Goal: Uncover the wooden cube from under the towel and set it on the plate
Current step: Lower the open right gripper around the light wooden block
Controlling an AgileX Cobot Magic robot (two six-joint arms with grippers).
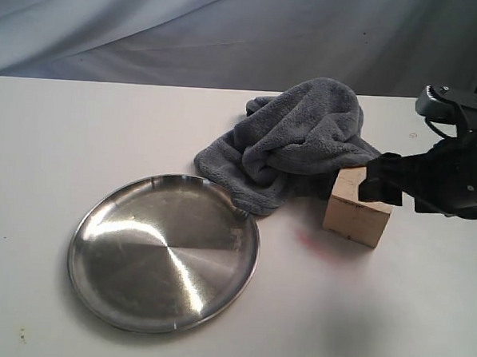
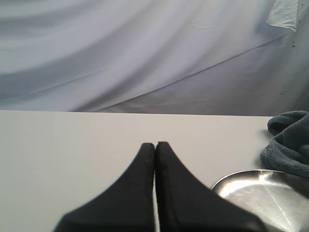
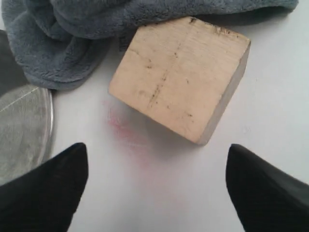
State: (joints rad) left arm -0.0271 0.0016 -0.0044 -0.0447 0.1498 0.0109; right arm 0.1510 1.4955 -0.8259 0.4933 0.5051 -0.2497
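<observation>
The pale wooden cube (image 1: 355,207) stands bare on the white table, its back edge touching the bunched dark grey towel (image 1: 296,141). To its left lies the round steel plate (image 1: 163,250), with nothing on it. My right gripper (image 1: 376,182) hovers just above the cube's right side. In the right wrist view this gripper (image 3: 157,154) is open, with nothing between its fingers, and the cube (image 3: 178,77) lies just beyond the tips, against the towel (image 3: 72,38). My left gripper (image 2: 155,144) is shut on nothing, over bare table near the plate (image 2: 260,193).
A faint pink smear (image 1: 311,240) marks the table between cube and plate. A draped grey backdrop (image 1: 230,34) rises behind the table's far edge. In the right wrist view the plate's rim (image 3: 46,121) sits close to the towel's edge.
</observation>
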